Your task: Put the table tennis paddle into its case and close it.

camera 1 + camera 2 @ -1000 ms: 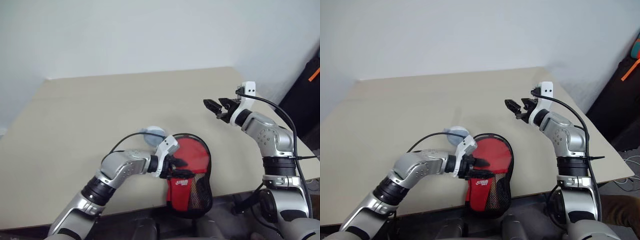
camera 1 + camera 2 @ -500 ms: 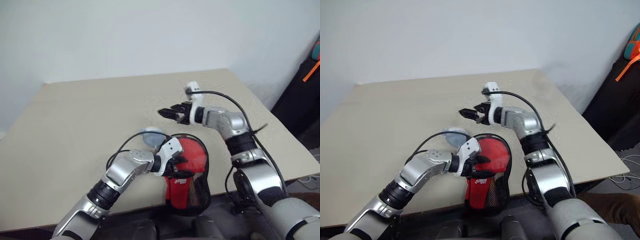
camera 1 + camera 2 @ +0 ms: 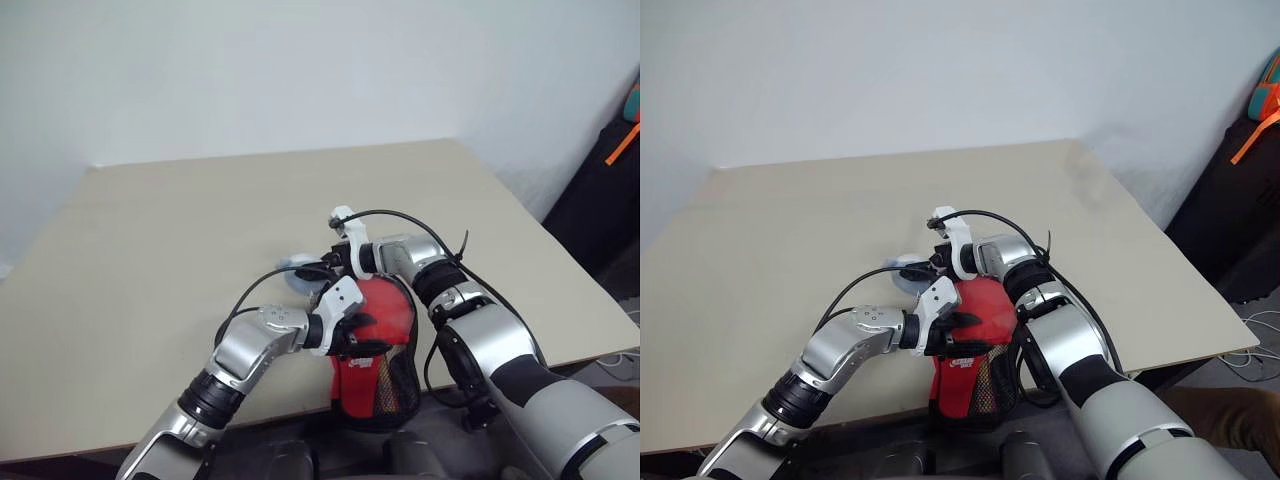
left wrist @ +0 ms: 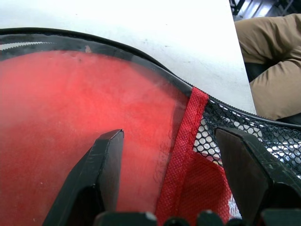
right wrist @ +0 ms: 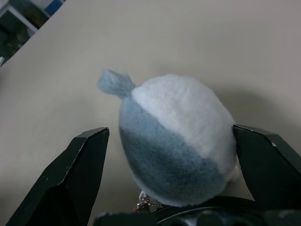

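Observation:
The black case (image 3: 400, 372) lies at the table's front edge, its narrow end hanging over. Through its clear side shows the red face of the table tennis paddle (image 3: 393, 310); the handle is hidden behind the red logo panel and mesh. My left gripper (image 3: 362, 335) rests open on the clear side (image 4: 70, 99), fingers spread over it. My right gripper (image 3: 322, 268) is open just beyond the case's round end. Its fingers stand on either side of a small grey-blue and white plush ball (image 5: 174, 117), apart from it.
The plush ball (image 3: 297, 268) sits on the beige table (image 3: 180, 220) touching the case's rim, a small metal link under it. A dark bag with an orange strap (image 3: 622, 140) stands off the table's right. A person's tan trouser leg (image 4: 273, 56) is beyond the front edge.
My right arm has swung left and down across the table, bringing its open gripper around the plush ball. The left gripper has stayed on the case, rolling slightly.

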Robot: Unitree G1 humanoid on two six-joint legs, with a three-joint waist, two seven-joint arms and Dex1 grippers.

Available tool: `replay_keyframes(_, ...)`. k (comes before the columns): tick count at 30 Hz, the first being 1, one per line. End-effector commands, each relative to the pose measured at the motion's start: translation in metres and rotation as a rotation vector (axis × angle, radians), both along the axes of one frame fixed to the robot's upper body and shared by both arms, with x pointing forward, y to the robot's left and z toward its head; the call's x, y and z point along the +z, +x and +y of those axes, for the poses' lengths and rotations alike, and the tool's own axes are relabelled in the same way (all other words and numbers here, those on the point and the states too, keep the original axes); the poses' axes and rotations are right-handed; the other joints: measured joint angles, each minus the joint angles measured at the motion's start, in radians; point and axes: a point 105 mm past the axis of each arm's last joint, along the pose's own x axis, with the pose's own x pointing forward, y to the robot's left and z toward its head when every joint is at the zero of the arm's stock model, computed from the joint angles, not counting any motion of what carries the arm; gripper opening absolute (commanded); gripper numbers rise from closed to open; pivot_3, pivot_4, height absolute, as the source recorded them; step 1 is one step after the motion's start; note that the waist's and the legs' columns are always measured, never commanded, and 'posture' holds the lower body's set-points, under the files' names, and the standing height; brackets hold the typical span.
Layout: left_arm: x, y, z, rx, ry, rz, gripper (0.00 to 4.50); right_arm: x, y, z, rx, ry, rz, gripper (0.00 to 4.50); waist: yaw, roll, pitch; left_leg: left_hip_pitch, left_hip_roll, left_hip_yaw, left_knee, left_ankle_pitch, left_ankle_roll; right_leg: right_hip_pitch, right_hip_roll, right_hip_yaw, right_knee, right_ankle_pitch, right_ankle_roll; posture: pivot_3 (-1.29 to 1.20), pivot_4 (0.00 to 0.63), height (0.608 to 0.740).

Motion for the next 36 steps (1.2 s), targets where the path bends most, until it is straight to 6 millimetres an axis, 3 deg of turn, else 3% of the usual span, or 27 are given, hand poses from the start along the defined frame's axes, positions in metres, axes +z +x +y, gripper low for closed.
replay_keyframes(1, -0.030, -0.011, 0.007, 0.021, 0.093, 0.115, 3.21, 0.014, 0.003, 0.012, 0.036, -0.008, -0.080, 4.50, 0.000, 0.000, 0.000, 0.000, 0.000, 0.000, 0.000, 0.000, 0.000, 0.000, 0.000, 0.000, 0.000, 0.000, 0.000, 0.00, 0.000, 0.740)
replay_keyframes(4, -0.030, -0.010, 0.008, 0.031, 0.093, 0.120, 3.25, 0.016, 0.006, 0.013, 0.026, -0.002, -0.104, 3.88, 0.000, 0.000, 0.000, 0.000, 0.000, 0.000, 0.000, 0.000, 0.000, -0.001, 0.000, 0.000, 0.001, 0.000, 0.000, 0.00, 0.000, 0.740)
replay_keyframes(13, -0.032, -0.009, 0.010, 0.049, 0.094, 0.155, 3.25, 0.029, 0.023, 0.012, -0.147, 0.081, -0.130, 0.71, -0.001, 0.000, 0.000, 0.000, 0.000, -0.001, 0.000, 0.000, 0.000, -0.001, 0.001, 0.000, 0.002, 0.000, 0.000, 0.00, 0.000, 0.740)
replay_keyframes(16, -0.032, -0.009, 0.009, 0.048, 0.095, 0.162, 3.25, 0.029, 0.035, 0.005, -0.273, 0.087, -0.140, 0.05, -0.002, 0.000, 0.000, 0.000, 0.000, -0.001, 0.000, 0.000, 0.000, -0.001, 0.001, 0.000, 0.003, 0.000, 0.000, 0.00, 0.000, 0.740)
replay_keyframes(26, -0.033, -0.005, 0.011, 0.050, 0.099, 0.180, 3.25, 0.034, 0.070, -0.052, -0.600, 0.062, -0.224, 0.00, -0.002, 0.000, 0.000, 0.000, 0.000, -0.002, 0.001, 0.000, 0.000, 0.000, 0.001, 0.000, 0.003, 0.000, 0.000, 0.00, 0.000, 0.740)
replay_keyframes(31, -0.033, -0.002, 0.009, 0.050, 0.095, 0.182, 3.25, 0.042, 0.089, -0.118, -0.816, 0.025, -0.267, 0.00, 0.001, 0.001, 0.000, 0.000, -0.002, -0.006, 0.002, 0.000, 0.000, 0.003, 0.001, 0.000, 0.001, -0.001, -0.001, 0.00, 0.000, 0.740)
replay_keyframes(36, -0.034, -0.001, 0.008, 0.057, 0.089, 0.191, 3.25, 0.039, 0.087, -0.167, -0.879, -0.016, -0.281, 0.00, 0.000, 0.004, 0.000, 0.001, -0.004, -0.010, 0.003, 0.000, 0.001, 0.010, 0.002, 0.000, -0.005, -0.001, -0.001, 0.00, 0.000, 0.740)
